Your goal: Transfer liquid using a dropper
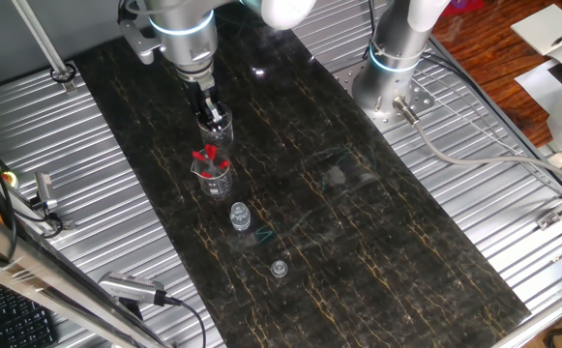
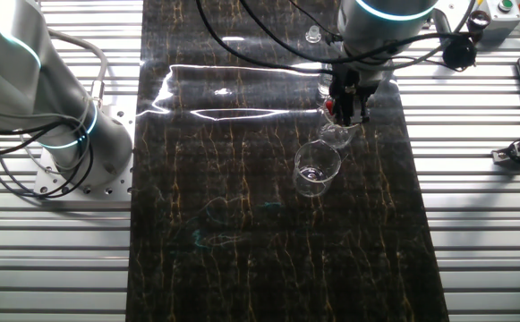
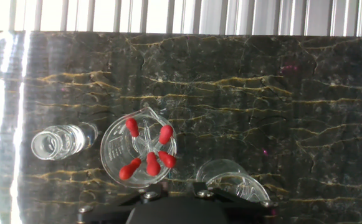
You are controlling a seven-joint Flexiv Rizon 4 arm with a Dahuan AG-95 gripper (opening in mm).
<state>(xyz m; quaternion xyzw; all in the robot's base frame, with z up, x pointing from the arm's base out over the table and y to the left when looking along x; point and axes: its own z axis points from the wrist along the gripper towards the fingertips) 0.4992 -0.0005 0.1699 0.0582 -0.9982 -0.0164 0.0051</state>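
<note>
Several droppers with red rubber tops point(image 3: 151, 163) stand bulb-up in a clear glass beaker point(image 3: 113, 149). They also show in one fixed view point(image 1: 206, 155), and a bit of red shows in the other fixed view point(image 2: 328, 109). A second, empty beaker point(image 3: 230, 175) stands right beside it point(image 1: 218, 124) point(image 2: 317, 170). My gripper point(image 3: 176, 190) hangs above the two beakers, roughly over the gap between them point(image 1: 209, 108) point(image 2: 349, 114). Its fingers stand apart with nothing between them. It touches no dropper.
A small clear vial point(image 3: 57, 143) point(image 1: 240, 215) stands on the other side of the dropper beaker point(image 2: 324, 88). A tiny clear cap point(image 1: 279, 268) lies further along the same line. The dark marble strip point(image 1: 358, 242) has ribbed metal table either side. A second arm's base point(image 1: 394, 72) stands at the side.
</note>
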